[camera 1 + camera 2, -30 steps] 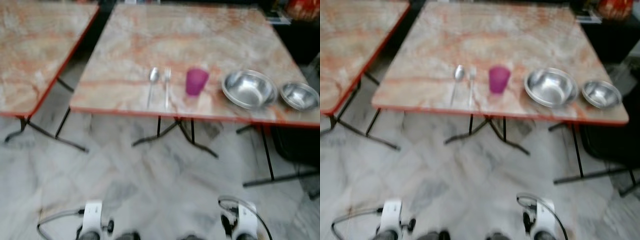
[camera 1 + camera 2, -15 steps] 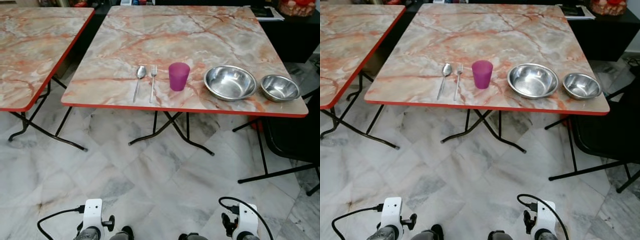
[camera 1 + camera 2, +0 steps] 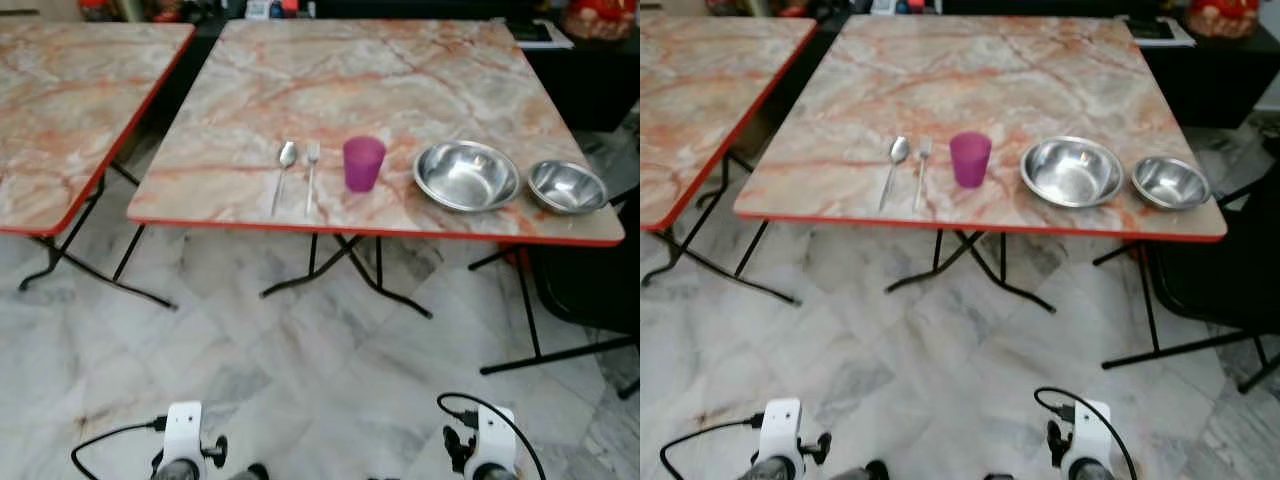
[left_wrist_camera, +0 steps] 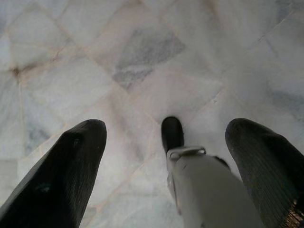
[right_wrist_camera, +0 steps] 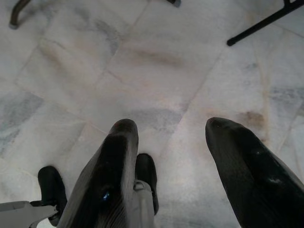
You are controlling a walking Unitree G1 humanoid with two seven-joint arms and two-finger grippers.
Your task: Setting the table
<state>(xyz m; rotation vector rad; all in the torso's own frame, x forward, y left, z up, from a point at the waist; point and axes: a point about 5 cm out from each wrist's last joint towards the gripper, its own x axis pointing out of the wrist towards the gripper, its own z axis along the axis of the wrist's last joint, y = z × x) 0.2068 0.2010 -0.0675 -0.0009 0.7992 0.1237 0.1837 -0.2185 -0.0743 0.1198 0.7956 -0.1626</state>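
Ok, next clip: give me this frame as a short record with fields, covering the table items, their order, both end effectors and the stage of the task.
surface: marble-pattern table with red edge
items, robot's left to right: spoon, fork, purple cup, large steel bowl, small steel bowl
left end effector: open, low over the floor
right end effector: open, low over the floor
stage: nothing grasped

Both head views are slightly soft, so the fork (image 3: 311, 176) tines cannot be counted. The second table (image 3: 70, 110) runs off the left edge, and the dark chair (image 3: 1225, 270) is cut by the right edge. Items along the far wall (image 3: 1160, 28) are cropped and too blurred to identify.
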